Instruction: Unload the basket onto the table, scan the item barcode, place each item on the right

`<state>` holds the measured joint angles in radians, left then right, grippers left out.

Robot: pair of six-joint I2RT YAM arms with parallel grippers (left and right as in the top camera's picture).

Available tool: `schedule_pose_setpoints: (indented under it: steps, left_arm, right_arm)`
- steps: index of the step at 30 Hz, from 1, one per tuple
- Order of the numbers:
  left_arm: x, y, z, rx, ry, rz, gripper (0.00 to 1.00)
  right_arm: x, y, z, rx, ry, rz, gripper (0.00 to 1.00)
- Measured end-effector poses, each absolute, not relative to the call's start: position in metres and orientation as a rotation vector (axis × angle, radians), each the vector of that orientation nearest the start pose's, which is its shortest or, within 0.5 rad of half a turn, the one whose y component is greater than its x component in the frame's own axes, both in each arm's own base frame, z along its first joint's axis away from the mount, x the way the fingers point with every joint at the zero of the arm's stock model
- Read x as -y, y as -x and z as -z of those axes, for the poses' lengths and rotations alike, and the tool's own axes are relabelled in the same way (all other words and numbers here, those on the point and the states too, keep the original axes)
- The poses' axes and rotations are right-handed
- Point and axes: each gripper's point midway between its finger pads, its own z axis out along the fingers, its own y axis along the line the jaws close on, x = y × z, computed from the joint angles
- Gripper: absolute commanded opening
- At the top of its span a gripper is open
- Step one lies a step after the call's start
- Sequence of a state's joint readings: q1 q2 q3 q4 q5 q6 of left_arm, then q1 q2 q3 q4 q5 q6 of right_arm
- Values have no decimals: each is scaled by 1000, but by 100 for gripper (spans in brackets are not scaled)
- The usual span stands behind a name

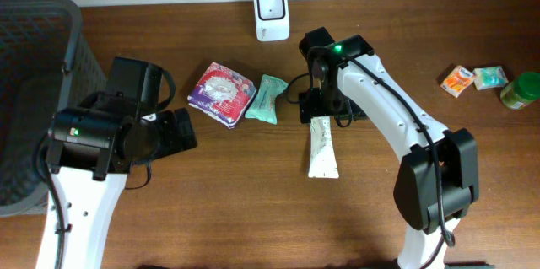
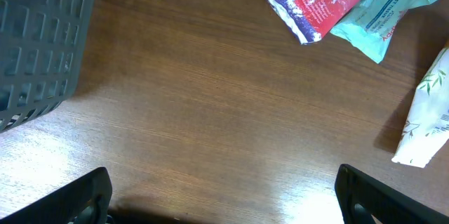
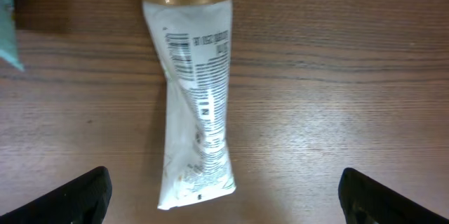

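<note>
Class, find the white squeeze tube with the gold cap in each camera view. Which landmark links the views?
Overhead: the white squeeze tube lies just right of centre.
Left wrist: the tube shows at the right edge.
Right wrist: centre, gold cap at top.
Shared landmark: the teal packet to its left.

On the brown wooden surface (image 1: pixel 253 210), the white plastic tube (image 1: pixel 322 153) lay at frame centre, right of the teal packet (image 1: pixel 267 99) and purple-red packet (image 1: pixel 221 94). The white boxy scanner (image 1: pixel 272 13) stood at upper centre, the grey slatted basket (image 1: pixel 34 75) at the left edge.
</note>
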<state>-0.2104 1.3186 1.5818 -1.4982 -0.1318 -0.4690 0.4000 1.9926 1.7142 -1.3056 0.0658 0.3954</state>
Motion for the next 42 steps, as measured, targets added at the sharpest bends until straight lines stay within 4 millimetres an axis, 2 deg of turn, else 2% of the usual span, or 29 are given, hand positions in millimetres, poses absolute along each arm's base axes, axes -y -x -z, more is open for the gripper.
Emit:
schedule_pose_setpoints:
  steps: [5, 8, 15, 17, 19, 21, 23, 28, 30, 32, 34, 37, 39, 40, 42]
  left_arm:
    - [31, -255, -260, -2755, 390, -16, 99]
    - [31, -255, -260, -2755, 390, -16, 99]
    - [31, -255, -260, -2755, 390, -16, 99]
    - [31, -255, -260, -2755, 390, -16, 99]
    - [31, -255, -260, -2755, 390, -16, 99]
    - [31, -255, -260, -2755, 390, -16, 99]
    - [31, -255, -260, -2755, 390, -16, 99]
    - [31, -255, -260, -2755, 390, -16, 99]
    - [31, -255, -260, -2753, 390, -15, 99]
    - [31, -254, -260, -2755, 390, -16, 99]
    - [31, -255, -260, -2755, 390, -16, 99]
    - [31, -255, -260, -2755, 390, -16, 99]
    - [31, -255, -260, -2755, 390, -16, 99]
    - [31, -255, -260, -2755, 390, -16, 99]
    - [31, -255, -260, -2755, 390, -16, 99]
  right_arm:
    - [-151, -344, -99, -3167, 95, -32, 99]
    - [-150, -336, -101, -3200, 112, -40, 99]
    - [-162, -339, -105, -3190, 117, -133, 99]
    - [-161, -338, -105, -3173, 161, -47, 99]
    - [-174, -330, -105, -3149, 262, 43, 99]
    - [-199, -320, -106, -3052, 368, 220, 99]
    - [-214, -325, -107, -2964, 385, 268, 99]
    - [-210, -328, -94, -2948, 351, 309, 99]
    - [-204, -330, -78, -2926, 346, 350, 99]
    - [-191, -325, -50, -2917, 352, 428, 99]
    - [-185, -322, -36, -2911, 350, 451, 99]
    - [-179, -325, -32, -2880, 346, 493, 99]
    - [-176, -331, -34, -2852, 334, 521, 92]
    - [-173, -333, -34, -2844, 325, 532, 83]
    - [-170, -335, -35, -2839, 318, 541, 83]
